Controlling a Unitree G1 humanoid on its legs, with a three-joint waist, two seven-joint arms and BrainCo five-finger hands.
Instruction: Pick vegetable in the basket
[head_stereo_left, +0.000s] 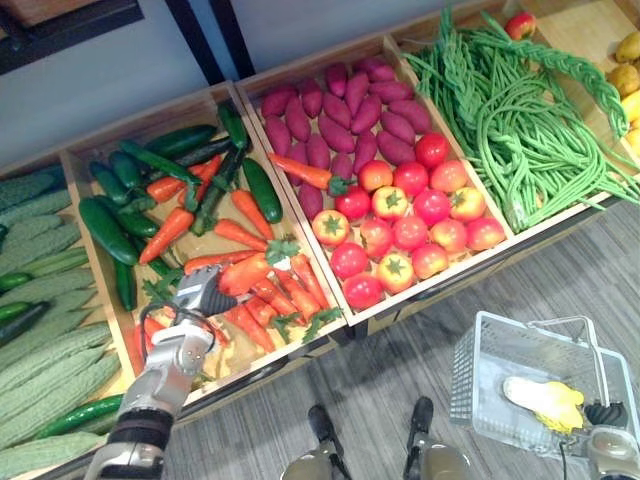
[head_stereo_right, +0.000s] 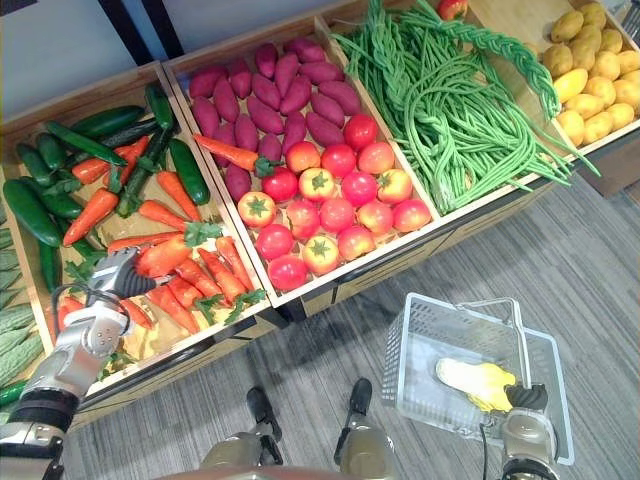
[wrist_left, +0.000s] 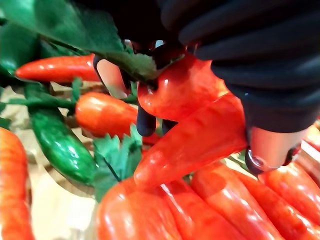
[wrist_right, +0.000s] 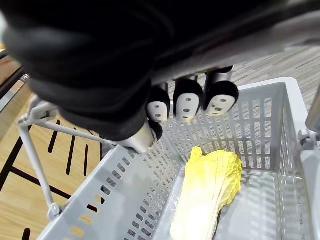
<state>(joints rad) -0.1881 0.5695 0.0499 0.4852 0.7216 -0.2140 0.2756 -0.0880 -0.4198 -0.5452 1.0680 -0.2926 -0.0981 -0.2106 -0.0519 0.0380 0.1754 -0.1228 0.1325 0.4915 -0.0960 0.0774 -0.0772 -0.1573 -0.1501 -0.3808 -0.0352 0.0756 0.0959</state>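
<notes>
My left hand (head_stereo_left: 200, 293) reaches into the wooden crate (head_stereo_left: 222, 100) of carrots and cucumbers. Its fingers (wrist_left: 272, 147) are curled round an orange carrot (head_stereo_left: 245, 272) with a green leafy top, seen close up in the left wrist view as the carrot (wrist_left: 195, 135) lying on top of other carrots. Low on the right, over the floor, hangs a grey plastic basket (head_stereo_left: 480, 360). My right hand (head_stereo_left: 605, 418) is shut on its handle, fingers (wrist_right: 187, 102) curled above the basket's wall (wrist_right: 125, 200). A yellow cabbage (wrist_right: 210, 190) lies inside the basket.
Next to the carrot crate stands a crate of purple sweet potatoes (head_stereo_left: 340, 110) and tomatoes (head_stereo_left: 410, 225). Long green beans (head_stereo_left: 510, 110) lie further right, then potatoes (head_stereo_right: 590, 70). Bitter gourds (head_stereo_left: 45, 350) are at the far left. Grey plank floor (head_stereo_left: 560, 270) runs in front of the stand.
</notes>
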